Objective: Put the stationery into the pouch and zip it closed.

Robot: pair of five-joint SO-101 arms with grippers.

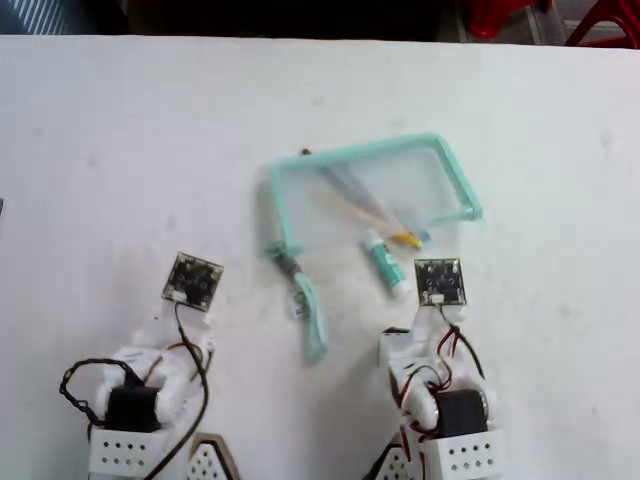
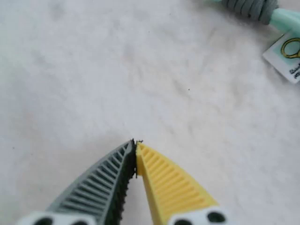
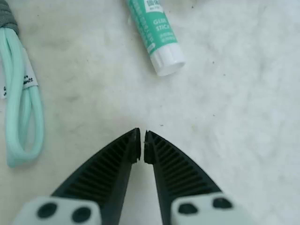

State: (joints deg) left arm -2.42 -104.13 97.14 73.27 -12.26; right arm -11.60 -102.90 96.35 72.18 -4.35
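Note:
A clear pouch (image 1: 375,195) with a mint-green border lies mid-table, with pens or pencils (image 1: 372,212) under it. Its mint strap (image 1: 308,305) trails toward the arms, seen as a looped cord (image 3: 21,117) in the right wrist view. A green-and-white glue stick (image 1: 387,265) lies on the table just outside the pouch, its white cap end (image 3: 166,63) nearest my right gripper (image 3: 141,143), which is shut with nothing in it. My left gripper (image 2: 135,147) is shut and empty over bare table; the strap's grey knot (image 2: 248,7) and a tag (image 2: 286,54) lie a little way off.
The table (image 1: 120,150) is white and bare around the pouch. Both arms' bases (image 1: 140,420) sit at the near edge with loose cables. Red chair parts (image 1: 600,20) stand beyond the far edge.

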